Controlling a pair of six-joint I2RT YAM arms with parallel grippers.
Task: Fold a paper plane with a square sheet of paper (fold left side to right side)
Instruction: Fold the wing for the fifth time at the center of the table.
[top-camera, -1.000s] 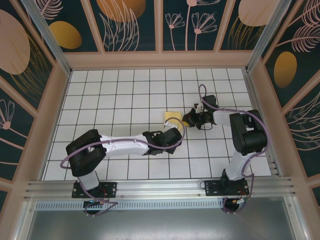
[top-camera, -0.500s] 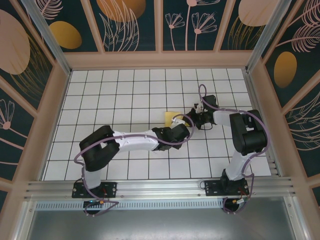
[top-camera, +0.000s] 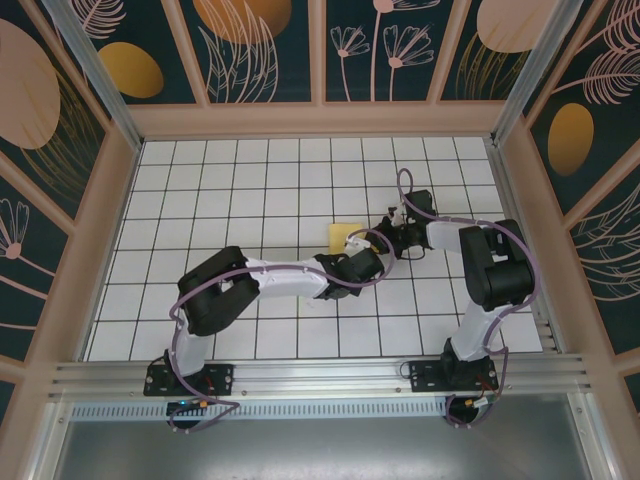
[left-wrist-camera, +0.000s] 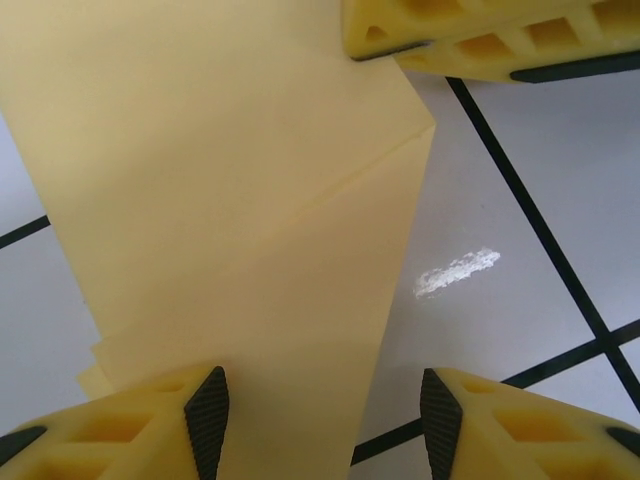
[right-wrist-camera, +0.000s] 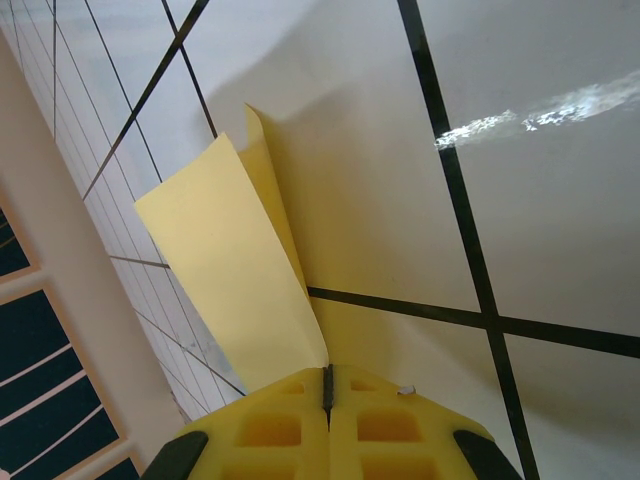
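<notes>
Right gripper (right-wrist-camera: 327, 385): jaws pressed together, pinching one edge of the square sheet of paper (right-wrist-camera: 230, 270), which is folded over and lifts off the tiles at the pinch.
Left gripper (left-wrist-camera: 322, 425): jaws spread, gripping nothing, low over the near end of the sheet, one side above paper and the other above bare tile.
Sheet: right of the centre of the table (top-camera: 250, 200), between the two grippers.
Left arm (top-camera: 290, 280): stretched low across the tiles.
Right arm (top-camera: 490, 265): bent, reaching leftward.
</notes>
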